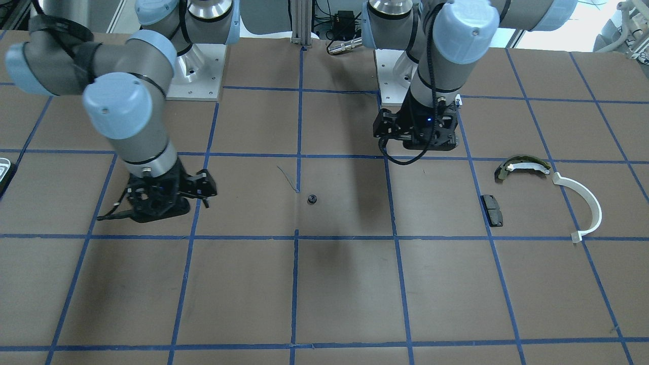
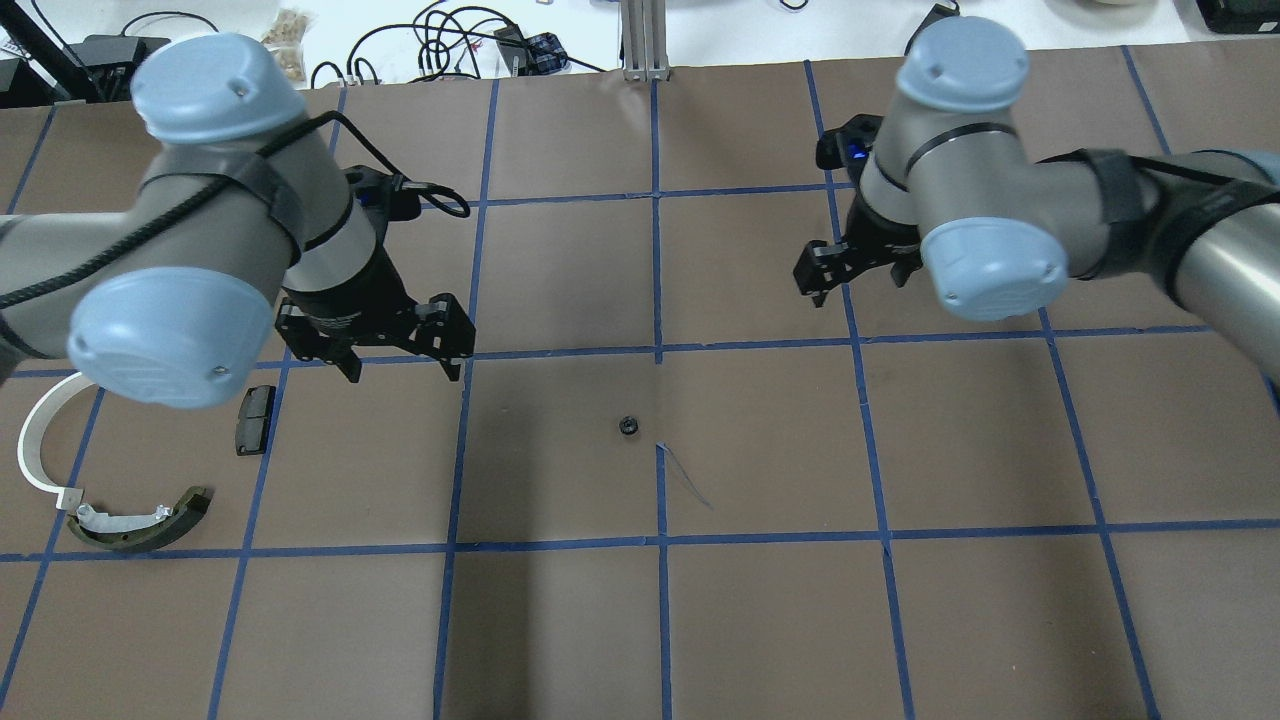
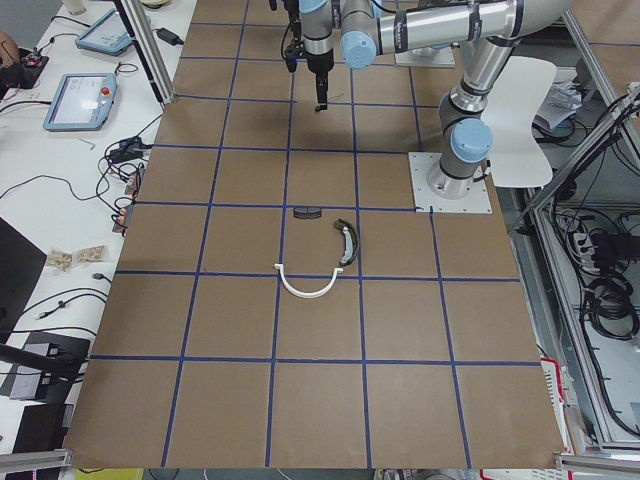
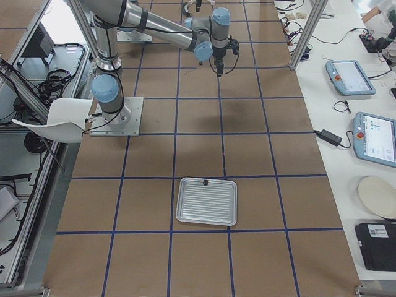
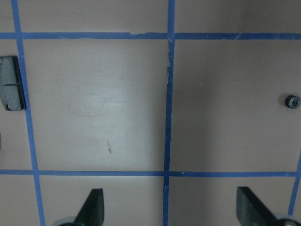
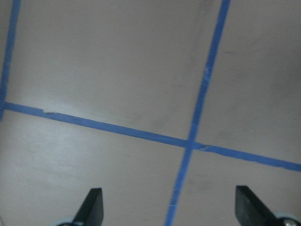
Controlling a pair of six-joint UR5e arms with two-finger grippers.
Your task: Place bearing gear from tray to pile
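Note:
The bearing gear [image 2: 628, 425], small and black, lies on the brown table near the centre, apart from both grippers; it also shows in the front view [image 1: 312, 198] and at the right edge of the left wrist view [image 5: 292, 100]. My left gripper [image 2: 403, 372] is open and empty, hovering between the gear and the pile. The pile holds the olive-and-white shoe [image 2: 140, 520], the white arc [image 2: 35, 440] and the black pad [image 2: 255, 418]. My right gripper [image 2: 858, 285] is open and empty, over bare table [image 6: 171, 207]. The tray [image 4: 206, 201] is pale and ribbed.
Blue tape lines [image 2: 658, 350] grid the brown table. A small dark piece [image 4: 205, 182] sits at the tray's far rim. A sliver of the tray [image 1: 4, 170] shows at the front view's left edge. The arm bases [image 1: 195, 71] stand at the robot's side.

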